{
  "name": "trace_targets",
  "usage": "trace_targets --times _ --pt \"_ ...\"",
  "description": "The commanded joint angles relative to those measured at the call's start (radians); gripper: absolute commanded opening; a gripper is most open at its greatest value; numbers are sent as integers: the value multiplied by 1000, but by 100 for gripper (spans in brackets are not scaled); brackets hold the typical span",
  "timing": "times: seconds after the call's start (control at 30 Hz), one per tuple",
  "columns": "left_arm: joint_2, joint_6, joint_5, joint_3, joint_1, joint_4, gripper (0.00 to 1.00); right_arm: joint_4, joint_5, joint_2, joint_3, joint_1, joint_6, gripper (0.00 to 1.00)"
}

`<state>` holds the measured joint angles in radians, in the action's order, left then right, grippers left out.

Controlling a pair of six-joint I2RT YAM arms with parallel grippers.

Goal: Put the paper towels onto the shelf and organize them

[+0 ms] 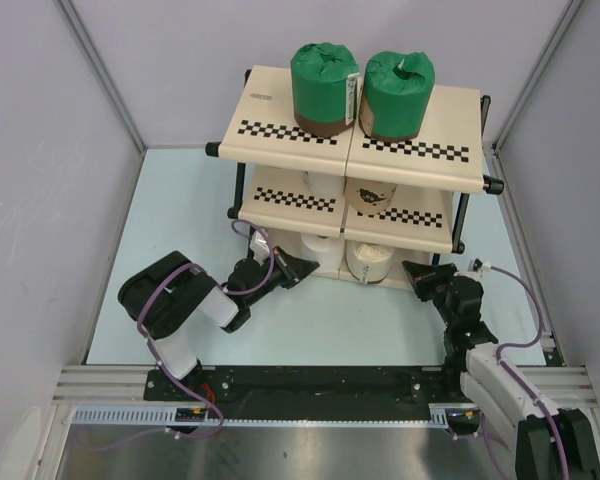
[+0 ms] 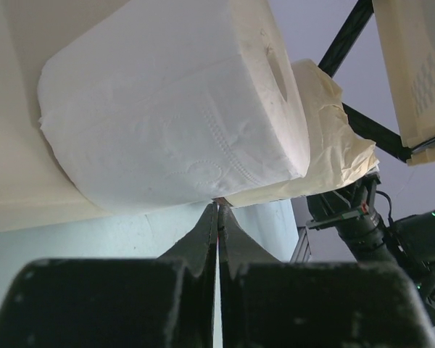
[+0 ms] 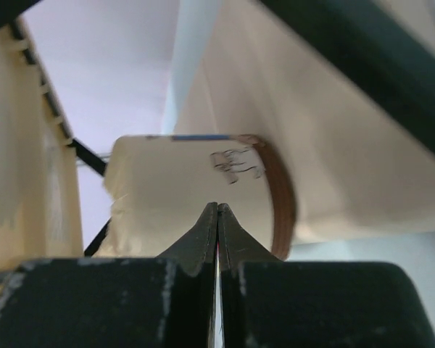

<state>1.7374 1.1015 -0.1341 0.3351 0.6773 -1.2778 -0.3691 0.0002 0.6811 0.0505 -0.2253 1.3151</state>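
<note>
The shelf (image 1: 280, 122) stands at the back, with two green paper towels (image 1: 324, 88) (image 1: 398, 94) on its top tier. A white roll (image 1: 323, 184) and a tan roll (image 1: 370, 192) show on the middle tier. On the bottom tier a bare white roll (image 1: 325, 250) (image 2: 181, 109) lies beside a cream-wrapped roll (image 1: 370, 262) (image 2: 333, 145) (image 3: 188, 196). My left gripper (image 1: 305, 268) (image 2: 218, 206) is shut and empty, its tip at the bare roll's lower side. My right gripper (image 1: 415, 272) (image 3: 217, 206) is shut and empty, pointing at the cream-wrapped roll.
The shelf's black tube frame (image 1: 462, 215) runs close to the right gripper. Grey walls enclose the pale blue table (image 1: 180, 220) on three sides. The right arm (image 2: 377, 225) shows in the left wrist view beyond the rolls.
</note>
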Motion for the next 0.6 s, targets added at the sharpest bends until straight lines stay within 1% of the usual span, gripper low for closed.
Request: trace_targets --times 0.0,0.13,0.17,0.27,0.3,0.57 --pt "-21 8 -7 -18 -5 -201 0 -132 -130 109 8 89 -59 0" --pt "-21 12 -10 -30 -5 -216 0 -209 -215 254 77 161 -94 0" --pt "-24 12 -10 -36 -5 -218 0 -223 -229 312 110 187 -100 0" --pt "-27 14 -12 -50 -5 -229 0 -280 -276 397 156 218 -119 0" --pt "-30 14 -10 -53 -5 -232 0 -300 -284 441 185 245 -122 0" --pt "-49 12 -13 -71 -5 -235 0 -360 -322 609 316 299 -158 0"
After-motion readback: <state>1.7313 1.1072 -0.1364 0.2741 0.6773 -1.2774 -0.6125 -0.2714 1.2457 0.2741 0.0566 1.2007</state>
